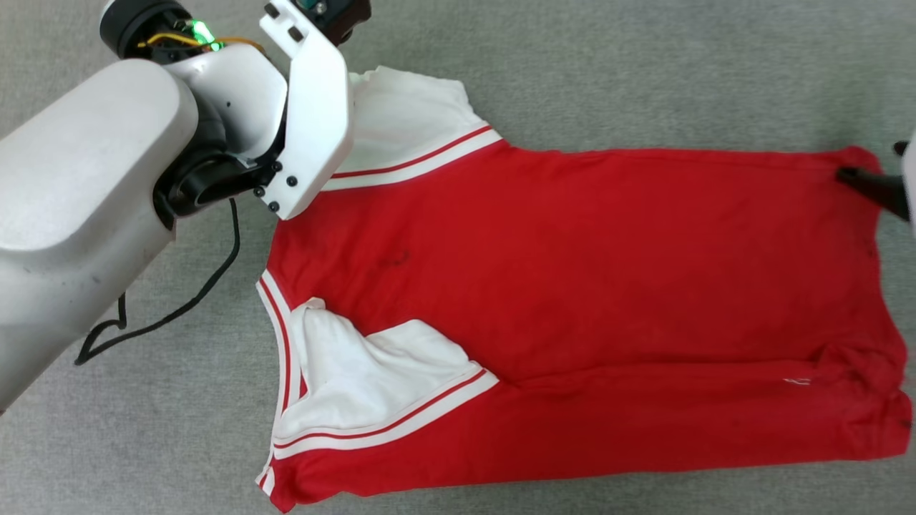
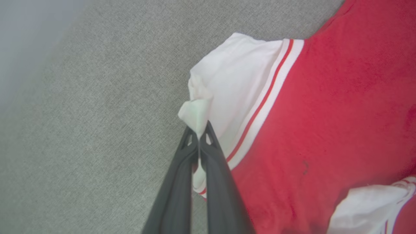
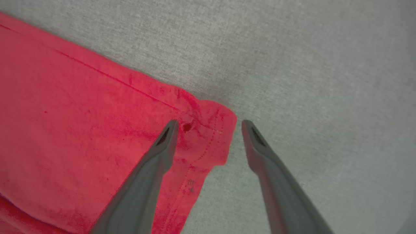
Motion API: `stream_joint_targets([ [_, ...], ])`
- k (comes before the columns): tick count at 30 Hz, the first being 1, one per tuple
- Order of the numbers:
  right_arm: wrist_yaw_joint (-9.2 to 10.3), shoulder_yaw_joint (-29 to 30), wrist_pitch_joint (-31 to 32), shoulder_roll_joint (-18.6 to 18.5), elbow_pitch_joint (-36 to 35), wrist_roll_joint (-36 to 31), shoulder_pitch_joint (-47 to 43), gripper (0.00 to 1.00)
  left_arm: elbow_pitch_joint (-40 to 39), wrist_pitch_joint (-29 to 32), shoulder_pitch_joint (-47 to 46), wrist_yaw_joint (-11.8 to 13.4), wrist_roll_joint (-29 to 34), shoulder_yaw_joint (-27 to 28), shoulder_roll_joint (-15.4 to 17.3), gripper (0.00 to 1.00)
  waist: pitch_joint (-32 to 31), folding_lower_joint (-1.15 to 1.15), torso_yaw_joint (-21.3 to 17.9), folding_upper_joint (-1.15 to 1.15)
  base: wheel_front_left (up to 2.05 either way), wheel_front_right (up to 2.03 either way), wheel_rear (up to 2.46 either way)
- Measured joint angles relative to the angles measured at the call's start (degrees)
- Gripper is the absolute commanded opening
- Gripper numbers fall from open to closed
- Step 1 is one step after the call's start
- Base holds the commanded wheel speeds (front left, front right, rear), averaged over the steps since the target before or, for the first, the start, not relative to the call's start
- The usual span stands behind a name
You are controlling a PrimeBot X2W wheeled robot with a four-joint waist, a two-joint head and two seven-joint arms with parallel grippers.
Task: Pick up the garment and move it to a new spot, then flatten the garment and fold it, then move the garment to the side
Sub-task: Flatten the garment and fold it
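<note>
Sleeve folding looks like the step: the garment lies spread across the grey surface, its near sleeve folded in over the chest. Farther off, the left gripper is pinched tight on the far sleeve (fold it inward over the body), while the right gripper gapes wide astride the hem corner, gripping nothing

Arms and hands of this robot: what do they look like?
The left arm is a smooth pale shell with a white screw-studded bracket, black cable and green light. The left hand and right hand each have two long tapering dark-grey fingers.
</note>
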State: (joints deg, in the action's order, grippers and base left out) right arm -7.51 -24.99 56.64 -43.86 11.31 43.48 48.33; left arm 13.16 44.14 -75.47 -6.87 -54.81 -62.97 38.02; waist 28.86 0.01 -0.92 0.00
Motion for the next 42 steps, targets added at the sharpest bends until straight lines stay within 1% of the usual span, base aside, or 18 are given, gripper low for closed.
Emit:
stream_joint_targets([
  [4, 0.00, -1.6, -1.2, 2.1, 3.5, -0.1, -0.1, 1.00, -0.1, -0.6, -0.6, -0.2, 0.1, -0.1, 0.0, 0.00, 1.5, 0.00, 1.1, 0.00, 0.00, 0.00, 0.00],
  [9, 0.01, -4.3, -3.6, 2.4, 5.7, -0.1, -0.2, 1.00, 0.3, -1.6, -1.1, -0.3, 0.0, -0.4, 0.3, 0.00, 2.8, -0.01, 1.7, 0.00, 0.00, 0.00, 0.00],
  [10, 0.01, -4.5, -4.4, 2.5, 6.0, 0.2, -0.2, 0.03, 0.5, -1.9, -1.1, -0.3, -0.2, -0.4, 0.2, 0.00, 2.9, -0.01, 1.8, 0.00, 0.00, 0.00, 0.00],
  [11, 0.01, -4.8, -5.2, 2.4, 6.4, 0.6, -0.1, 0.00, 0.7, -2.1, -1.1, -0.3, -0.5, -0.4, 0.3, 0.00, 3.0, -0.01, 1.8, 0.00, 0.00, 0.00, 0.00],
  [15, 0.00, -6.4, -9.7, 2.4, 7.2, 1.4, 0.5, 0.00, 1.7, -3.6, -0.9, -0.5, -1.1, -0.4, 0.3, 0.00, 2.5, -0.01, 1.4, 0.00, 0.00, 0.00, 0.00],
  [20, 0.01, -8.6, -16.1, 1.7, 6.8, 2.6, 0.3, 0.00, 2.2, -6.0, -0.1, -0.5, -1.9, -0.4, 1.0, 0.00, 0.0, 0.00, 1.1, 0.00, 0.00, 0.00, 0.00],
  [25, 0.00, -10.6, -22.3, -0.2, 3.9, 2.9, -1.1, 0.00, -0.3, -8.1, 2.0, -0.5, -2.5, -0.6, 3.6, 0.00, -3.7, 0.00, 0.7, 0.00, 0.00, 0.00, 0.00],
  [29, 0.00, -12.1, -25.4, -1.6, 1.7, 3.0, -4.4, 0.00, -4.3, -10.3, 5.9, -0.4, -3.6, -1.0, 6.3, 0.00, -7.0, -0.01, 0.4, 0.00, 0.00, 0.00, 0.00],
  [36, 0.00, -11.9, -28.9, -4.2, -1.5, 2.8, -11.7, 0.00, -12.0, -12.3, 13.8, 2.8, -4.5, -2.6, 10.6, 0.00, -12.5, -0.01, 0.1, 0.00, 0.00, 0.00, 0.00],
  [42, 0.00, -9.6, -31.5, -6.0, -3.7, 2.4, -21.1, 0.00, -18.3, -14.4, 21.6, 6.7, -6.3, -4.3, 14.2, 0.00, -16.4, -0.01, 0.5, 0.00, 0.00, 0.00, 0.00],
])
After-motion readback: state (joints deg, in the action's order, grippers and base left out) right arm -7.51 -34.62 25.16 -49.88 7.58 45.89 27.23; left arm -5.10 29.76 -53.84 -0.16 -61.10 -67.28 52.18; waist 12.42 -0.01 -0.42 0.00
